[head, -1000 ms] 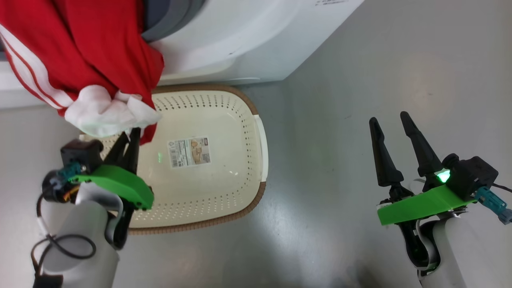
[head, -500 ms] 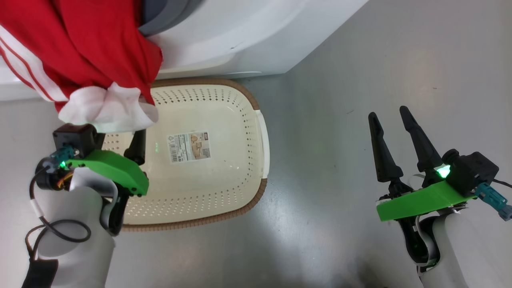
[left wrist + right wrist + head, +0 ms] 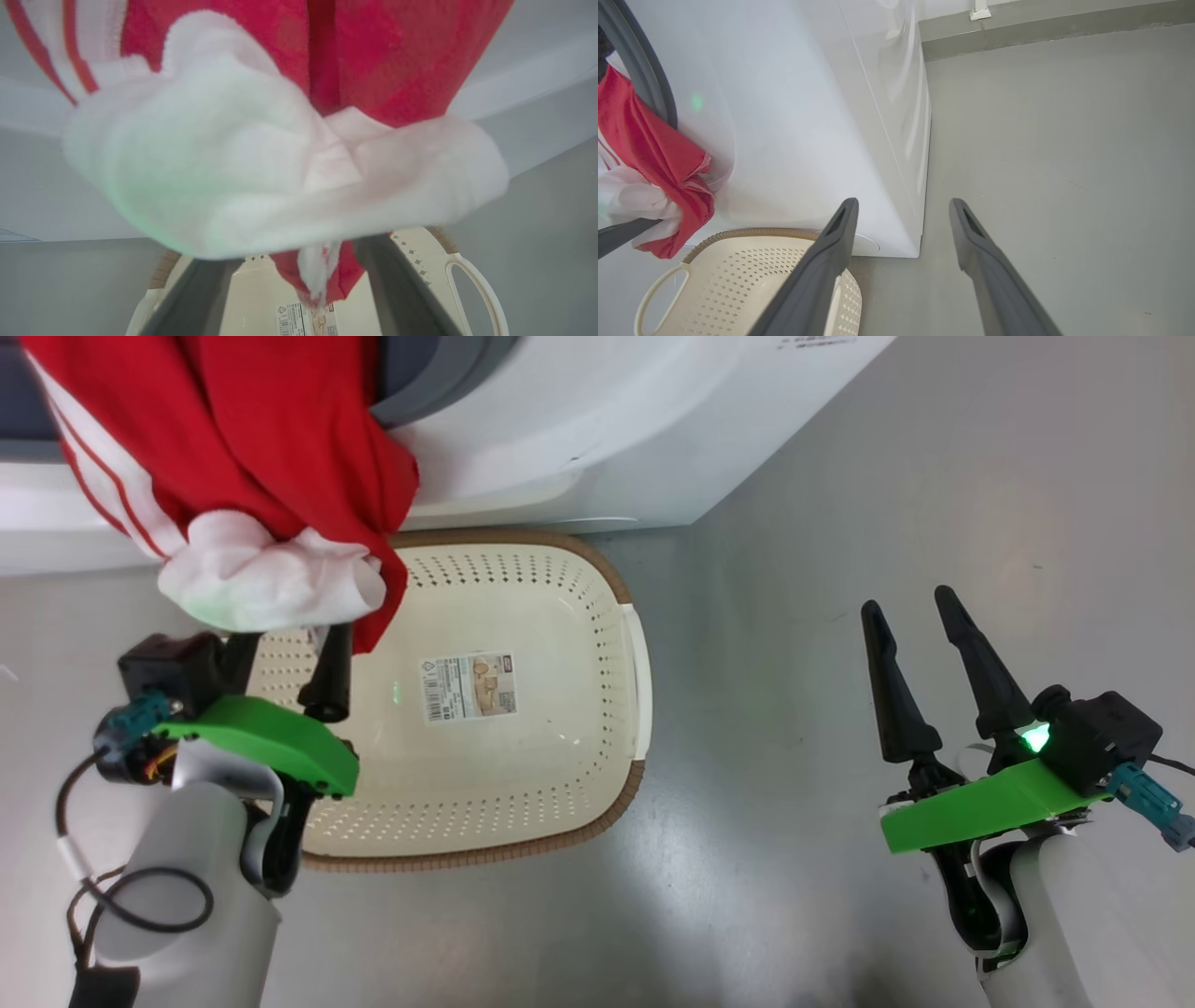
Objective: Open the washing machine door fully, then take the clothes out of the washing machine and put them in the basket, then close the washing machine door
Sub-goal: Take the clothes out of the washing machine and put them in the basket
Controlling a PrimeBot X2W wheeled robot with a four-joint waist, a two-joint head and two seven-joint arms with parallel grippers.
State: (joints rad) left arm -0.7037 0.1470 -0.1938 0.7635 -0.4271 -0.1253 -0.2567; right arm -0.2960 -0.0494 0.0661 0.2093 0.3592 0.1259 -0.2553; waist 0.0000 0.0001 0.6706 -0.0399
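Observation:
A red garment (image 3: 233, 439) with white stripes and a white panel (image 3: 271, 583) hangs out of the washing machine (image 3: 607, 429) past its grey gasket (image 3: 448, 373), over the back left corner of the basket (image 3: 523, 765). My left gripper (image 3: 285, 635) is open right under the white panel, which covers its fingertips. In the left wrist view the garment (image 3: 280, 154) droops between the two spread fingers (image 3: 402, 289). My right gripper (image 3: 908, 605) is open with nothing in it, above bare floor to the right of the basket. The door is out of view.
The cream basket holds nothing but its paper label (image 3: 467, 686) and stands against the washer's front. Grey floor (image 3: 840, 476) stretches to the right of the washer and the basket. In the right wrist view a wall base (image 3: 1041, 32) runs behind the washer's side (image 3: 887, 116).
My left gripper's fingers were together on the white panel and have spread apart. The garment still hangs from the washer. The head camera has shifted slightly. The right arm has not moved.

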